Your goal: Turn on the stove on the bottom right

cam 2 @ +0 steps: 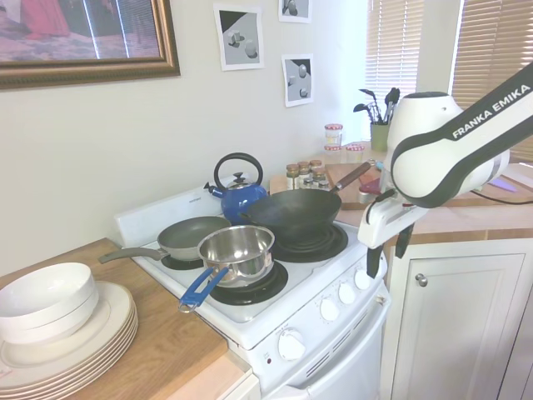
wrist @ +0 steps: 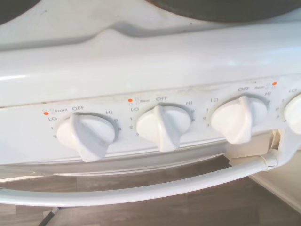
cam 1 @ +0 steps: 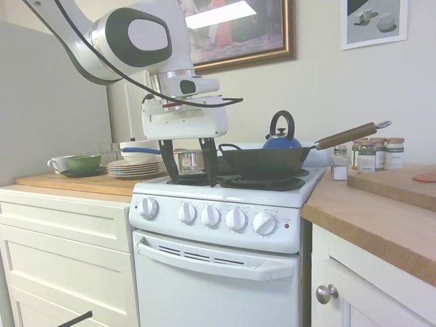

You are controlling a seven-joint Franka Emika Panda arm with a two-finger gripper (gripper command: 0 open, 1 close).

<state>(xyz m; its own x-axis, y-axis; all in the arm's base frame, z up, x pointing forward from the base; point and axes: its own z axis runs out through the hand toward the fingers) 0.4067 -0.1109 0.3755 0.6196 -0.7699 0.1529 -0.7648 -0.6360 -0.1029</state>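
The white stove (cam 1: 218,225) stands between two wooden tabletops. The pincer (cam 1: 187,163) hangs above the stove's front edge, its two dark fingers spread wide and holding nothing. Three knobs (wrist: 163,128) show close up below.

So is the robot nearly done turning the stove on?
Not yet. Done: the gripper hangs open above the front of the stove. In hand: it's lining up over the knobs, which the wrist view shows close up. Left: nothing is gripped, so it must go down, grab the right knob and twist.
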